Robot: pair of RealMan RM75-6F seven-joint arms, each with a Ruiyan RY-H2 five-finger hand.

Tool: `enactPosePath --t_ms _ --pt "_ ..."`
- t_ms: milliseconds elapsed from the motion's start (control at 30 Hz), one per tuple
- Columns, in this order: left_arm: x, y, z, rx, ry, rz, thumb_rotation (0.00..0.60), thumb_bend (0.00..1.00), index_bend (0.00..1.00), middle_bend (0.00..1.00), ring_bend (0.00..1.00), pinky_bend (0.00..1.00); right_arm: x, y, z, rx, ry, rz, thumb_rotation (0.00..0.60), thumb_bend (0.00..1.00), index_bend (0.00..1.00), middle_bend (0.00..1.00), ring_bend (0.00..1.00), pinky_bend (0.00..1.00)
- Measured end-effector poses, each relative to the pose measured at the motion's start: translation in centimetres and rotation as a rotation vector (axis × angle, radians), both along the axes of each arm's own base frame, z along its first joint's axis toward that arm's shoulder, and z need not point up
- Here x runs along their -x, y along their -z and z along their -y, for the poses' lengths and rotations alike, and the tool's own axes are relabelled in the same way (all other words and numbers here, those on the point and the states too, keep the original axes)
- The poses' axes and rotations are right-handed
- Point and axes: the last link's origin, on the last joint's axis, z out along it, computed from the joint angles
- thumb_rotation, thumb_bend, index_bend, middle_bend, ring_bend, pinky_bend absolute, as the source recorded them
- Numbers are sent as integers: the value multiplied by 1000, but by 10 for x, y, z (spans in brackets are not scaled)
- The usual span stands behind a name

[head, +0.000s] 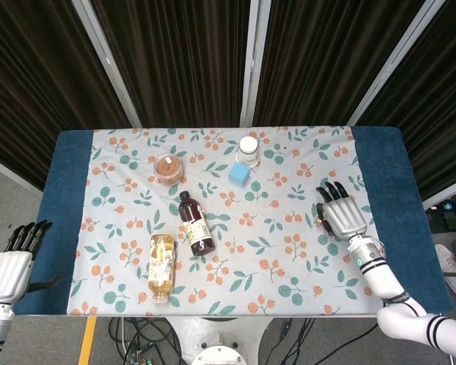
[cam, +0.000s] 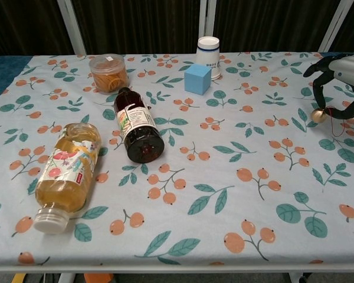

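Your right hand [head: 342, 217] hovers over the right part of the worktop [head: 372, 163], fingers spread and lightly curled, holding a small gold bell-like ornament. Chest view: thumb tip close above the cloth, other fingers arched. The small gold bell-like ornament with a red string is held at its fingertips; the other things lie well apart to its left.

Your left hand [head: 11, 266] hangs off the worktop's left edge, low, fingers straight and apart, holding nothing.

On the flowered cloth [cam: 236, 177]:
- Dark bottle [cam: 137, 125] lying on its side, cap pointing away from you, base toward the chest camera. White label with colour print; writing too small to read.
- Amber bottle [cam: 66, 173] lying just left of it, white cap toward the near edge. Label shows pink and yellow cartoon print; no legible words.
- Blue cube [cam: 197, 79] near the far edge, with a white paper cup [cam: 207, 52] upside down just behind it. Blue marking on the cup, unreadable.
- Clear round tub [cam: 108, 72] of orange-brown snacks, far left.
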Motion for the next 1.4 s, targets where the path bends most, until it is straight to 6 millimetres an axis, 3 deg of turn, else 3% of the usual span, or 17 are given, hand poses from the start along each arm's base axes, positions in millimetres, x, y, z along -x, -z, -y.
enactPosePath --t_ms 200,533,800,1067,1400 --pt "-1 1 0 3 3 0 600 0 59 55 0 39 -15 -14 -11 -4 -59 83 600 417 699 169 0 0" --pt "-2 3 -1 10 3 -3 600 0 59 54 0 39 -4 -31 -11 140 -110 -62 600 421 729 179 0 0" --pt "-1 2 0 6 -1 -2 600 0 59 54 0 39 -5 -21 -17 114 -88 -6 600 435 748 179 0 0" --pt "0 2 0 8 -2 1 600 0 59 54 0 39 2 -23 -15 121 -82 -26 600 442 750 178 0 0" --pt "0 2 0 6 -3 -2 600 0 59 54 0 39 7 9 -10 27 -40 -39 600 442 748 174 0 0"
